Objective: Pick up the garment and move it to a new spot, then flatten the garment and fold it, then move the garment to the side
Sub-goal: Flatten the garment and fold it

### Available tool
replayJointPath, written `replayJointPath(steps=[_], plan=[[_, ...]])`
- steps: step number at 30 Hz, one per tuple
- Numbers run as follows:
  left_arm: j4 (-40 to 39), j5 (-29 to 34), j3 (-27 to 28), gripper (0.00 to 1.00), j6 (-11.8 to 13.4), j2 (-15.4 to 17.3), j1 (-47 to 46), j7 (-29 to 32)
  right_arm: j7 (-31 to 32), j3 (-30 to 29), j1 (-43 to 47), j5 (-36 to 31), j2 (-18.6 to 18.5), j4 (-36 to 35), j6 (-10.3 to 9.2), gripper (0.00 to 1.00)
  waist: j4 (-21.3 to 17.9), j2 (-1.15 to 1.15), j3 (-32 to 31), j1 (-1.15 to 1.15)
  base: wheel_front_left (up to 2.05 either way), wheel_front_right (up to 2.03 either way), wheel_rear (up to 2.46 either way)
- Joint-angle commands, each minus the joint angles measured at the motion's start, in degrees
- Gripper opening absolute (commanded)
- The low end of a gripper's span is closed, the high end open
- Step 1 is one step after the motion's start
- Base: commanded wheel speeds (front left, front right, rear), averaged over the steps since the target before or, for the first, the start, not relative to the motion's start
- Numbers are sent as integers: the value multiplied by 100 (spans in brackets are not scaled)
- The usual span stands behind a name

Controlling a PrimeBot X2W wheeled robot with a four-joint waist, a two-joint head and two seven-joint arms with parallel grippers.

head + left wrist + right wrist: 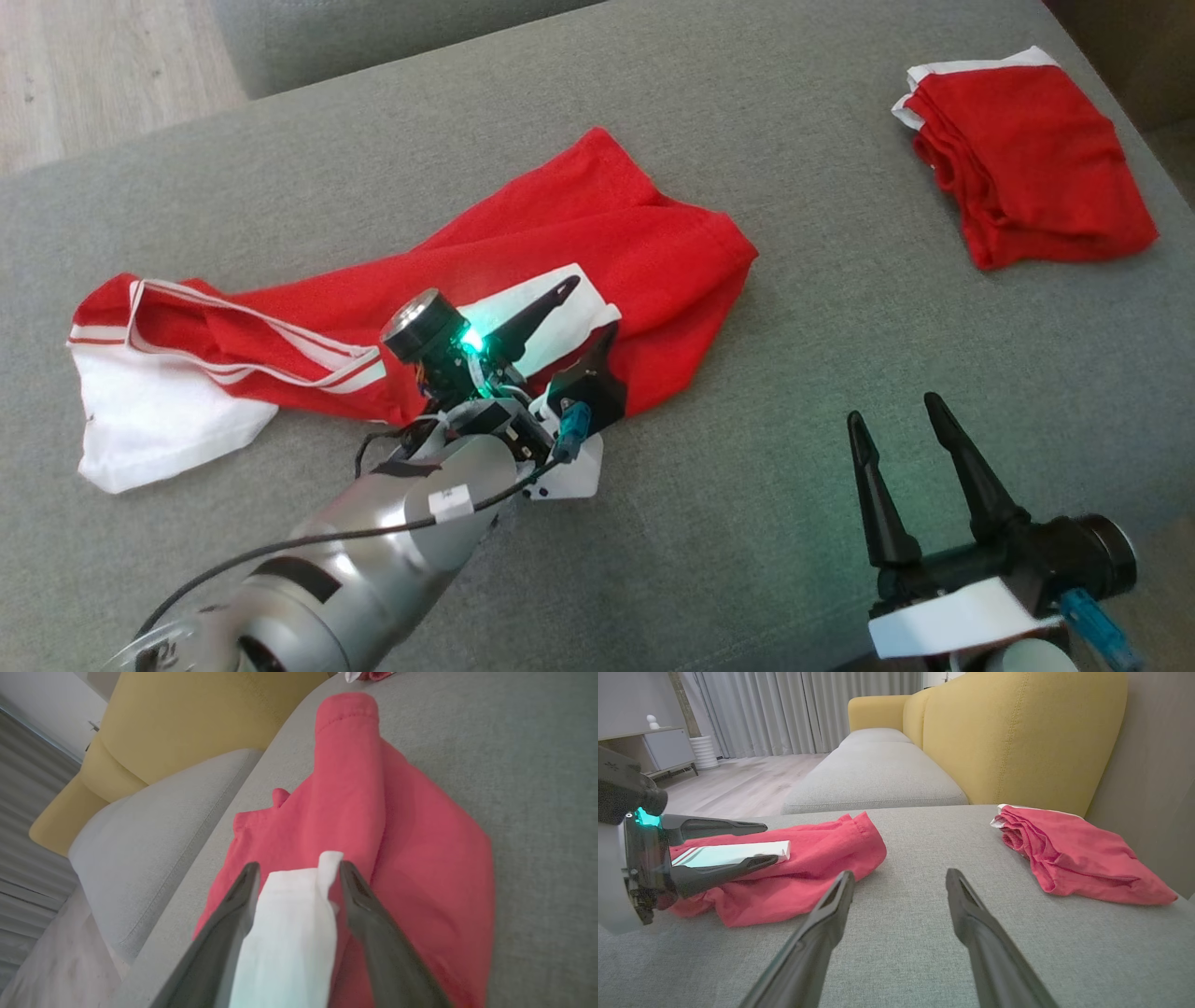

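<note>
One claw (591, 303), left, seemingly astride garment (607, 215)

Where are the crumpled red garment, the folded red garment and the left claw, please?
crumpled red garment (597, 224): head view, on its red body.
folded red garment (1027, 168): head view, middle of its top layer.
left claw (299, 865): left wrist view, midway between its fingertips.

the right gripper (900, 873) hung with fingers spread above the grey cushion (924, 942). at its ten o'clock the left gripper (769, 843) straddled the white band (733, 853) of a crumpled red garment (822, 858), jaws apart. at two o'clock lay a folded red garment (1078, 854), well apart.
</note>
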Motion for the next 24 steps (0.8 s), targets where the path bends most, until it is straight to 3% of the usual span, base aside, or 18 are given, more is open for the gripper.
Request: replayJointPath(steps=[1, 2, 6, 7, 8, 12, 17, 20, 24], plan=[[-69, -43, 52, 79, -38, 3, -288, -86, -22, 134, -136, 37, -41, -139, -4, 100, -6, 0, 3, 0, 0, 0, 0], [-69, -43, 52, 79, -38, 3, -288, -86, -22, 134, -136, 37, -41, -139, -4, 100, -6, 0, 3, 0, 0, 0, 0], [-72, -85, -4, 27, -108, -2, -311, -108, -22, 142, -153, 52, -41, -139, -4, 100, -13, 0, 20, 0, 0, 0, 0], [-69, -97, -18, 20, -128, -3, -315, -109, -22, 147, -160, 52, -41, -136, -4, 100, -17, 0, 23, 0, 0, 0, 0], [-67, -114, -35, 0, -168, -3, -315, -109, -22, 150, -166, 51, -41, -131, -4, 100, -20, 0, 26, 0, 0, 0, 0], [-53, -197, -52, 0, -248, -6, -311, -147, -22, 137, -169, 42, -41, -116, -4, 100, -24, 0, 16, 0, 0, 0, 0], [-310, -317, 156, 0, -65, 166, -368, -592, -22, 62, -79, 37, -41, -102, -4, 100, 66, 0, -134, 0, 0, 0, 0], [-743, -319, 404, 0, 239, 654, -476, -775, -22, 16, -2, 51, -41, -99, -4, 100, 197, 0, -277, 0, 0, 0, 0], [-1629, -266, 782, 0, 591, 1655, -624, -849, -22, -50, 124, 49, -41, -88, -4, 100, 476, 0, -454, 0, 0, 0, 0]])
